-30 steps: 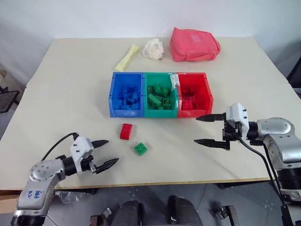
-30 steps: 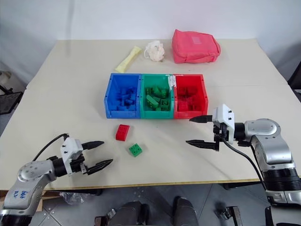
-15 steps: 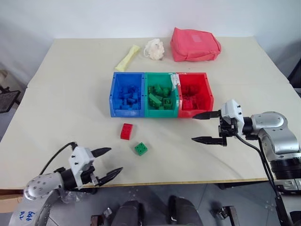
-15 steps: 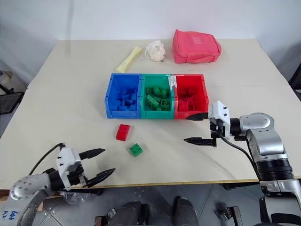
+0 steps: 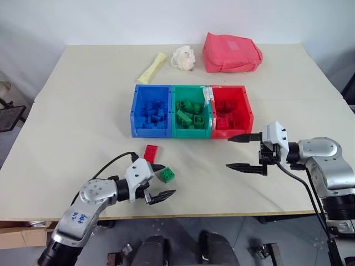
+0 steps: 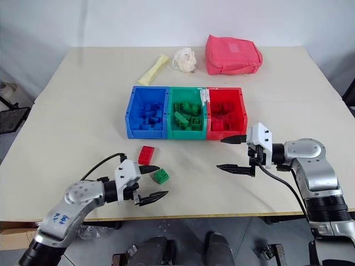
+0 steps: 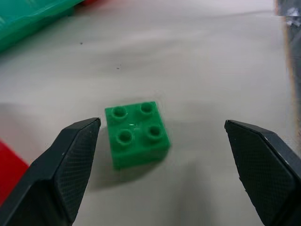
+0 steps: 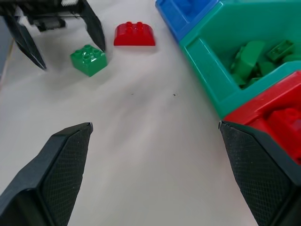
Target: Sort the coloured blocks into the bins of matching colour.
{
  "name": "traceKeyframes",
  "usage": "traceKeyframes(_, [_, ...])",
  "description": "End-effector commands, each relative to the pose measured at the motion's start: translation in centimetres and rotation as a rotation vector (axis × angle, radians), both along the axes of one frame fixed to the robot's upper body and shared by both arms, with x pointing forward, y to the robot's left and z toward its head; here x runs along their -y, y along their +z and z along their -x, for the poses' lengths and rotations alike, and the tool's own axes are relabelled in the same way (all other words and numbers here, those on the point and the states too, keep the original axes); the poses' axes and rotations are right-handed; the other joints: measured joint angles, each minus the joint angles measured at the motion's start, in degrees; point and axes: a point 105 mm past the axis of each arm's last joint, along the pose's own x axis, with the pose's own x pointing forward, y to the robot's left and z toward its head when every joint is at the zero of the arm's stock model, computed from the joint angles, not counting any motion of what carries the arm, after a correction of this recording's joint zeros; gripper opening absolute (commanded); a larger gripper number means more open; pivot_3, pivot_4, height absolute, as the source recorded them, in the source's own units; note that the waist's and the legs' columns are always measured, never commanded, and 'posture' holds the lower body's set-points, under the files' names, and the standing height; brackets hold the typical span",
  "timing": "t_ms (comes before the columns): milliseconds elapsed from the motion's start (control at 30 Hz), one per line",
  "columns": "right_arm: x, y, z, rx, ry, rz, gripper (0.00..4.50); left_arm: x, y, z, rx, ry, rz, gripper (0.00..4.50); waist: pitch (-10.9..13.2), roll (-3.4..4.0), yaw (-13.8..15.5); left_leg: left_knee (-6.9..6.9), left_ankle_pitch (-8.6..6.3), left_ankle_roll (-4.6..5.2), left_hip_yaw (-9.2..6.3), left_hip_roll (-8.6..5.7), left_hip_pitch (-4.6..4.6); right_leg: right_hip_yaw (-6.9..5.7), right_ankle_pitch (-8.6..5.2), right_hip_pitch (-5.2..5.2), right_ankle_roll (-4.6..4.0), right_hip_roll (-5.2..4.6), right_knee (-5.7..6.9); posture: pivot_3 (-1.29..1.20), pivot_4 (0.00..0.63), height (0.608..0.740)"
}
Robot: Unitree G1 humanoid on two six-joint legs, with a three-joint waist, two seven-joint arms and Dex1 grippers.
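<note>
A: Where were the loose blocks?
B: The green block (image 5: 166,174) sat on the table (image 5: 83,111), just in front of the left gripper (image 5: 157,181), whose fingers stood wide apart with nothing between them. The red block (image 5: 150,153) lay just beyond it, in front of the bins (image 5: 191,111).
A: And the right gripper (image 5: 242,151)?
B: Spread open and empty, above the table, just in front of the red bin's (image 5: 244,113) near corner.

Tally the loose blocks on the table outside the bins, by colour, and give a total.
Red block: 1
Green block: 1
Total: 2
</note>
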Motion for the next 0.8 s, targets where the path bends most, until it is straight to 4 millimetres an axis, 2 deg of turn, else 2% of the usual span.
traceKeyframes(33, [0.5,1.5,0.4,0.055,-0.027,-0.018,4.49,0.4,-0.1,-0.5,0.033,-0.014,-0.027,4.5,0.0,0.0,0.2,0.0,0.0,0.0,0.0,0.0,0.0,-0.01,0.0,-0.01,0.0,0.0,0.0,0.0,0.15,0.74])
traceKeyframes(133, [0.8,1.4,0.6,0.056,-0.048,-0.017,4.49,0.8,-0.6,-1.1,0.021,-0.036,-0.052,4.5,0.0,0.0,0.6,0.03,0.0,0.0,0.01,0.0,0.0,0.0,0.0,0.0,0.0,0.0,0.0,0.0,0.15,0.74])
traceKeyframes(200, [0.9,1.4,0.7,0.057,-0.059,-0.017,4.5,1.0,-0.7,-1.4,0.027,-0.043,-0.059,4.11,0.0,0.0,0.8,0.08,0.0,0.0,0.0,0.0,0.0,0.0,0.0,0.04,0.0,-0.01,0.01,0.0,0.15,0.74])
traceKeyframes(500, [1.5,1.5,1.3,0.061,-0.075,-0.04,4.5,1.3,-0.9,-1.6,0.046,-0.059,-0.071,1.61,0.0,0.0,0.8,0.1,0.0,0.01,-0.02,-0.01,0.01,-0.01,0.0,0.06,0.01,-0.01,0.02,0.0,0.15,0.74])
traceKeyframes(667, [1.6,1.8,1.5,0.067,-0.086,-0.056,4.5,2.2,0.4,-1.9,0.081,-0.07,-0.018,1.54,0.0,0.0,0.8,0.11,0.01,0.02,-0.01,-0.01,0.0,0.0,0.01,0.07,0.01,-0.02,0.01,0.0,0.15,0.74])
traceKeyframes(800, [1.9,1.9,1.5,0.074,-0.11,-0.06,4.5,4.0,3.2,-3.2,0.15,-0.059,0.078,1.54,0.0,0.0,0.9,0.13,0.02,0.03,-0.01,-0.02,-0.02,-0.02,0.01,0.07,0.02,-0.02,0.02,0.0,0.15,0.74])
